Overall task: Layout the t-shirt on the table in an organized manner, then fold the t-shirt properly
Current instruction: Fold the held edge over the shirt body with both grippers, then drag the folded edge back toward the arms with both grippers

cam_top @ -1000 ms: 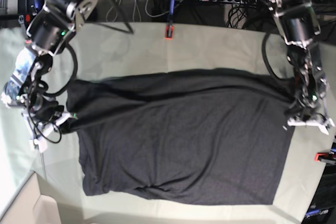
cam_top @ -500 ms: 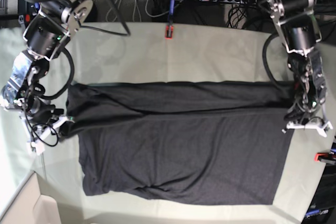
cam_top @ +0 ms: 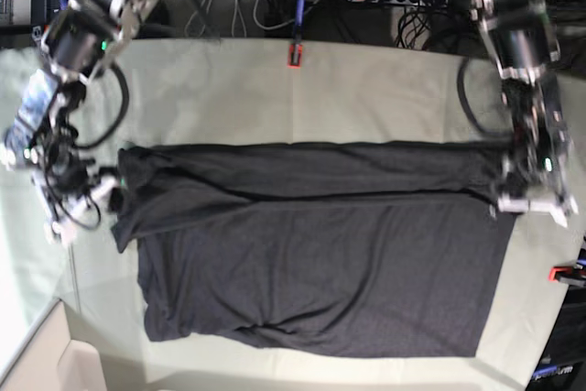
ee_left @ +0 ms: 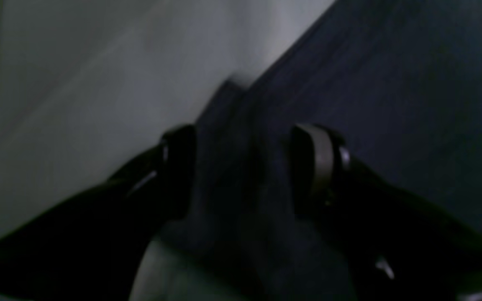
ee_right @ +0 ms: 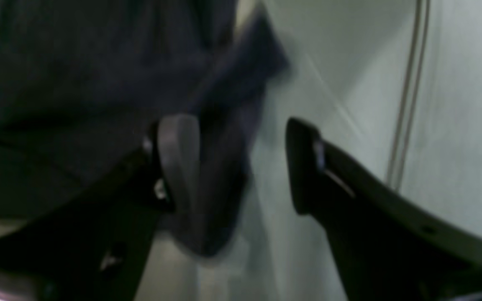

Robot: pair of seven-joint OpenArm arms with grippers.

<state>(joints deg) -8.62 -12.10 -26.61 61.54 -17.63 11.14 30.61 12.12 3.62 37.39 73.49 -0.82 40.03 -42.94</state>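
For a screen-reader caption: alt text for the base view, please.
A dark t-shirt lies spread on the pale green table, its far edge folded over in a band. The left gripper and right gripper sit at the band's two ends.

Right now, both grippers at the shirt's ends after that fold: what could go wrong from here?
1. In the left wrist view, t-shirt fabric sits between the left gripper's open jaws; lifting away may drag the folded edge.
2. Same at the right gripper: cloth drapes against one finger and could snag.
3. The shirt's end near the right gripper looks bunched on the table, so further folds may come out uneven.
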